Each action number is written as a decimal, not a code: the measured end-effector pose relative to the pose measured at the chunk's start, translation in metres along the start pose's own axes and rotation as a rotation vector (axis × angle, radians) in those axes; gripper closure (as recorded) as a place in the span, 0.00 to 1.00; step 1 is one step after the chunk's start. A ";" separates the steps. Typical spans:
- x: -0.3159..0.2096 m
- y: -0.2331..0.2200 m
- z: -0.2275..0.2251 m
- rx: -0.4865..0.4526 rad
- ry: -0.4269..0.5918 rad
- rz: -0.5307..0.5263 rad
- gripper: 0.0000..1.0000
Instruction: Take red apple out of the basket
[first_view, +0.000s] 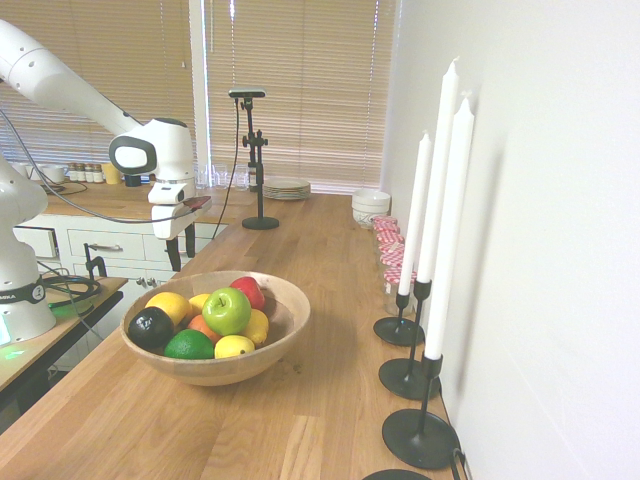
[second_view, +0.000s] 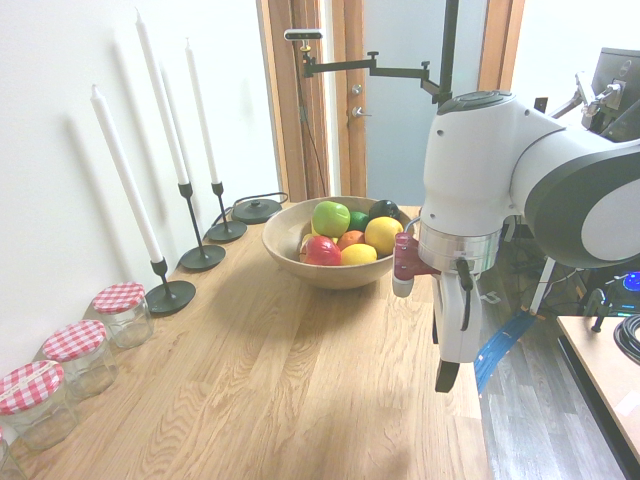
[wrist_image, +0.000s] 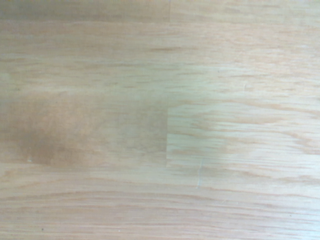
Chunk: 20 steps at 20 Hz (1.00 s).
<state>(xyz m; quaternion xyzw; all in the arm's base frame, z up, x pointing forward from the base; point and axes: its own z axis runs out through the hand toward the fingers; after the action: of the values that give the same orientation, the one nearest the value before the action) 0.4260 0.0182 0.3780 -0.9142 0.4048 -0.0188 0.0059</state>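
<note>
**Apple in basket, pincer empty**

While my pincer (first_view: 181, 257) hangs above the bare wooden counter (wrist_image: 160, 120) with fingers apart, holding nothing, the red apple (first_view: 249, 291) sits in the basket (first_view: 283, 337), touching the green apple (first_view: 227, 310).

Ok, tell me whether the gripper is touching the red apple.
Apart. The first exterior view shows the gripper hanging beside the basket, clear of the red apple.
</note>
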 end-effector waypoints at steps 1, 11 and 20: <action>0.000 0.000 0.000 -0.001 -0.001 0.000 0.00; 0.045 -0.003 -0.040 0.035 0.060 0.056 0.00; 0.150 0.000 -0.092 0.048 0.100 0.165 0.00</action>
<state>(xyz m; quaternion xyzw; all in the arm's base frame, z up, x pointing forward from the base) 0.5233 -0.0925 0.4741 -0.8753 0.4779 -0.0735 0.0090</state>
